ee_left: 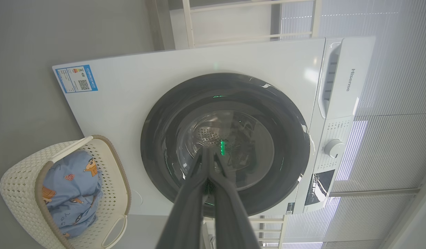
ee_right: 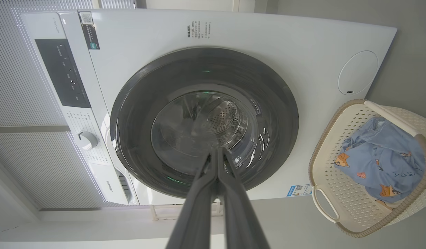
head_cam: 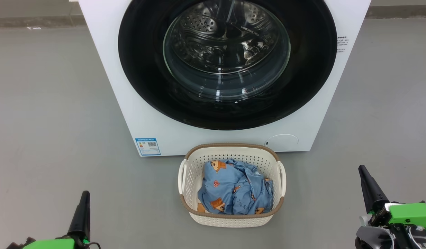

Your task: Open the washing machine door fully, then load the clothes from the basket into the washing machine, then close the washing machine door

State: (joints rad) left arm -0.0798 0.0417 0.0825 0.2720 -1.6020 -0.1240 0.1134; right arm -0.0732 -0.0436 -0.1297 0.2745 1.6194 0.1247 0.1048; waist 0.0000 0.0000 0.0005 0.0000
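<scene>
The white washing machine (head_cam: 105, 69) stands ahead with its round glossy black door (head_cam: 140, 69) closed flat against the front; the steel drum shows through the glass window (head_cam: 226, 48). On the floor just in front sits the cream basket (head_cam: 188, 180) holding the light blue clothes (head_cam: 233, 190) with orange cartoon figures. My left gripper (head_cam: 84, 195) rests low at the left, fingers pressed together, holding nothing. At the lower right my right gripper (head_cam: 363, 171) is likewise shut and empty. Both are well back from the door (ee_left: 157, 138) (ee_right: 278, 103) and either side of the basket (ee_left: 19, 180) (ee_right: 337, 207).
Grey floor (head_cam: 43, 121) spreads to both sides of the machine and around the basket. A blue energy label (head_cam: 147, 146) and a round filter cover (head_cam: 282, 141) mark the machine's lower front. The control panel with its dial (ee_left: 334, 148) is at the machine's top.
</scene>
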